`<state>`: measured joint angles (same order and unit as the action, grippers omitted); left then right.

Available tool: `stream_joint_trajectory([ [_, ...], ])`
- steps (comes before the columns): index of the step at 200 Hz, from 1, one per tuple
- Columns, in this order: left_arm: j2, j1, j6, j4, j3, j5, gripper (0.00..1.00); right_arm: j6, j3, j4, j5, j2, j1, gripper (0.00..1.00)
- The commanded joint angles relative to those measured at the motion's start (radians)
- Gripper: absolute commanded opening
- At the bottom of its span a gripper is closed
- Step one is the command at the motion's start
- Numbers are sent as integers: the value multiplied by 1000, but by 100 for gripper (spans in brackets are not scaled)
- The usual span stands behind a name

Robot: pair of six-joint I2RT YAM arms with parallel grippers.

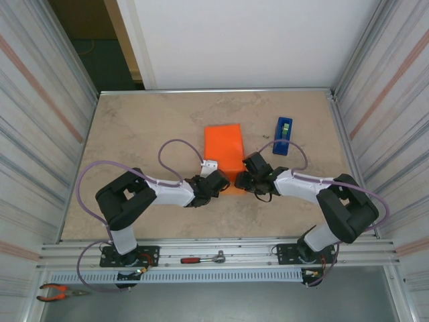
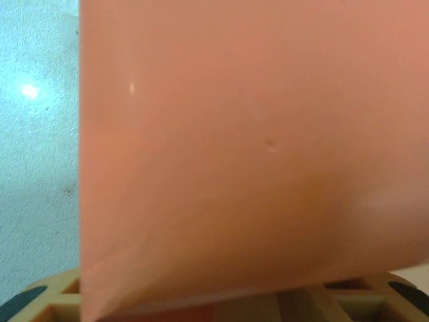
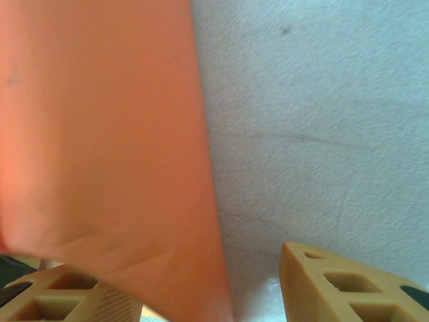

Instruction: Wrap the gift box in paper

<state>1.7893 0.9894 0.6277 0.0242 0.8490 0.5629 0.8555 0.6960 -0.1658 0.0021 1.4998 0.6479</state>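
Orange paper (image 2: pixel 248 147) hides most of my left gripper (image 2: pixel 221 305), but its jaws are part open. My right gripper (image 3: pixel 201 285) stands apart, and the lower-left finger (image 3: pixel 60 298) carries a ridged grip texture.

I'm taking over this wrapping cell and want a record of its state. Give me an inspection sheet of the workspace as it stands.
Surface: beige table, no spills seen.
Job's things: orange paper folded into a narrow block mid-table; what it covers is hidden.
Clutter: blue tape dispenser right of the paper; red-handled tool on the front rail; orange pliers at the near left corner.
Grippers: left gripper at the paper's near end, jaws part open; right gripper open, paper draped over one finger.
Cables: purple cables loop free off both arms.
Surroundings: corrugated metal walls either side, white panel behind.
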Motion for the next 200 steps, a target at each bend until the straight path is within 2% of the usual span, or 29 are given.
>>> stream_joint_trajectory([
  [1,6,-5,-13,-3,9,27,48,-21,54,-22,-5,31,-14,52],
  [35,5,-5,-12,-4,12,27,48,-24,87,-10,-12,84,-16,47],
  [75,3,-6,-29,-33,40,-24,49,-12,75,15,-22,105,-17,30],
  [89,-19,-6,-29,-45,45,-59,50,-6,63,27,-23,105,-17,24],
  [112,-59,-17,-6,-103,54,-132,51,-2,51,36,-25,105,-16,19],
  [149,-160,-20,60,-127,2,-157,53,-1,44,45,-28,107,-16,10],
  [200,-241,-47,130,-99,-86,-150,53,-3,38,47,-31,105,-17,6],
])
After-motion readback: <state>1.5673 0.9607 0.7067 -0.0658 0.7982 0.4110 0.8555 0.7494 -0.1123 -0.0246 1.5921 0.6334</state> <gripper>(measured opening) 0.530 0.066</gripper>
